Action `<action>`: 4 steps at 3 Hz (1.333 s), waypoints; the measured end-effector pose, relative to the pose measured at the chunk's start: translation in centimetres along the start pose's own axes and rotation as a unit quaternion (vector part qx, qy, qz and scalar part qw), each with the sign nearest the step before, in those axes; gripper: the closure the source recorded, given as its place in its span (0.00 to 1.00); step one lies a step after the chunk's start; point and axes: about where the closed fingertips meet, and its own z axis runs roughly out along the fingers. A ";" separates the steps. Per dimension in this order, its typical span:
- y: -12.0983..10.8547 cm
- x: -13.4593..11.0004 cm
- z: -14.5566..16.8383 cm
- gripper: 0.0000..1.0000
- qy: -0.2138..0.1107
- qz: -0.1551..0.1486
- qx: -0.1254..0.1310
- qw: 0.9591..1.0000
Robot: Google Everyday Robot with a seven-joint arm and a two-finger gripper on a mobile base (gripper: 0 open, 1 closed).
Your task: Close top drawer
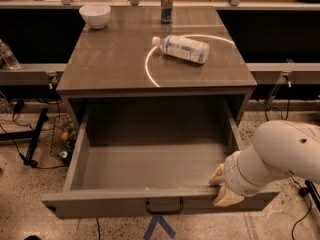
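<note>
Speckled flooring (20,184) surrounds a grey cabinet (110,59). The gripper (218,189) sits with fingers closing astride the front rim of the top drawer (115,203), which stands wide open. On the cabinet lies a bottle (182,49), label unreadable.

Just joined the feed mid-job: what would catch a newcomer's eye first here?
The wide grey wood-grain top drawer stands pulled far out, filling the lower middle of the view. The claw of the bulky white arm sits at the right end of the drawer's front edge. Behind, on the grey cabinet top, a clear plastic bottle with a white cap lies on its side across a bright ring of light.
</note>
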 end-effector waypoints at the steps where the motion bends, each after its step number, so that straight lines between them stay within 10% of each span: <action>1: -0.7 -0.3 -0.1 1.00 0.000 -0.001 0.004 1.000; 2: -3.4 -1.6 -0.6 1.00 0.002 -0.005 0.019 1.000; 4: -2.9 -1.5 -1.8 0.43 0.003 -0.004 0.029 1.000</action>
